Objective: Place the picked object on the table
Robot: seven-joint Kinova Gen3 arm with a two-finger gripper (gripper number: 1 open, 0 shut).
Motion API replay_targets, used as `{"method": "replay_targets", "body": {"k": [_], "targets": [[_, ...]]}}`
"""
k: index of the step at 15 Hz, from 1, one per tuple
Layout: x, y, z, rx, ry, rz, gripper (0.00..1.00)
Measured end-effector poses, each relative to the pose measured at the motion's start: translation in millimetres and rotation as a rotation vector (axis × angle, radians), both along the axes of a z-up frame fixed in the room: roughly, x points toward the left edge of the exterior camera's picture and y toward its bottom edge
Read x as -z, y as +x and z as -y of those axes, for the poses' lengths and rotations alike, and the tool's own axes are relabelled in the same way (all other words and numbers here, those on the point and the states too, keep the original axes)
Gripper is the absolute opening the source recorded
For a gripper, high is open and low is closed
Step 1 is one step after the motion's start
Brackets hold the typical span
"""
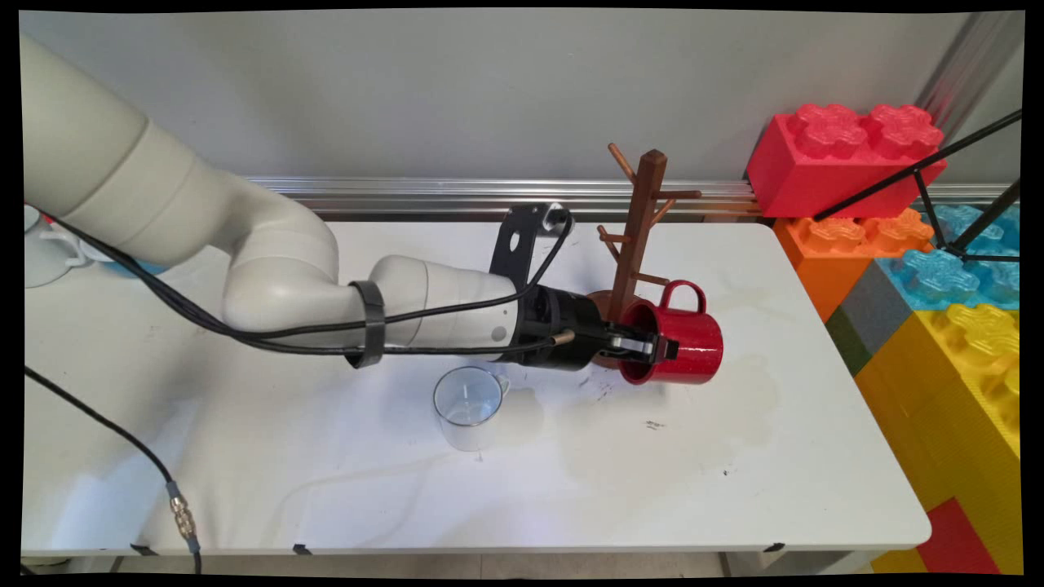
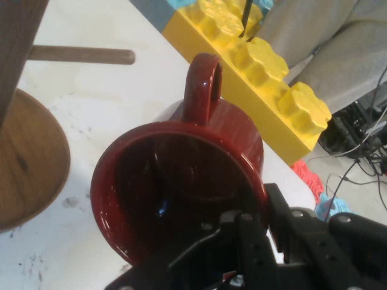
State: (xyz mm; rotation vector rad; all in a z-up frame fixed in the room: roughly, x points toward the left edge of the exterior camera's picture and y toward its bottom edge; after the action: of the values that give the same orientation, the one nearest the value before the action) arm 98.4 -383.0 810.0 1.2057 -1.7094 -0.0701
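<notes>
The black two-finger gripper (image 1: pixel 652 346) has its fingers (image 2: pixel 254 241) clamped on the rim of a glossy red enamel mug (image 1: pixel 681 342) — one finger inside the mouth, the other on the outer wall. The mug is tipped on its side, mouth toward the arm, its looped handle (image 2: pixel 202 84) pointing up, held just above the white tabletop (image 1: pixel 734 456). Just behind it stands a brown wooden mug tree (image 1: pixel 640 220) with round pegs and a disc base (image 2: pixel 27 163). A white mug (image 1: pixel 469 408) stands upright nearby — under the wrist. Large stacked toy bricks (image 1: pixel 938 269) flank the table's right edge.
</notes>
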Motion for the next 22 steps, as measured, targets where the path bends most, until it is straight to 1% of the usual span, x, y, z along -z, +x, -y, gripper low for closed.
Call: {"method": "replay_targets", "body": {"k": [2, 5, 8, 15, 18, 22], "targets": [[-10, 3, 0, 0.011, -0.021, 0.022, 0.0], [-24, 8, 1, 0.034, -0.055, 0.073, 0.0], [-41, 14, 2, 0.068, -0.09, 0.142, 0.0], [-80, 17, 3, 0.152, -0.16, 0.272, 0.0], [-92, 16, -1, 0.189, -0.158, 0.328, 0.0], [-101, 16, -6, 0.19, -0.12, 0.381, 0.0]]}}
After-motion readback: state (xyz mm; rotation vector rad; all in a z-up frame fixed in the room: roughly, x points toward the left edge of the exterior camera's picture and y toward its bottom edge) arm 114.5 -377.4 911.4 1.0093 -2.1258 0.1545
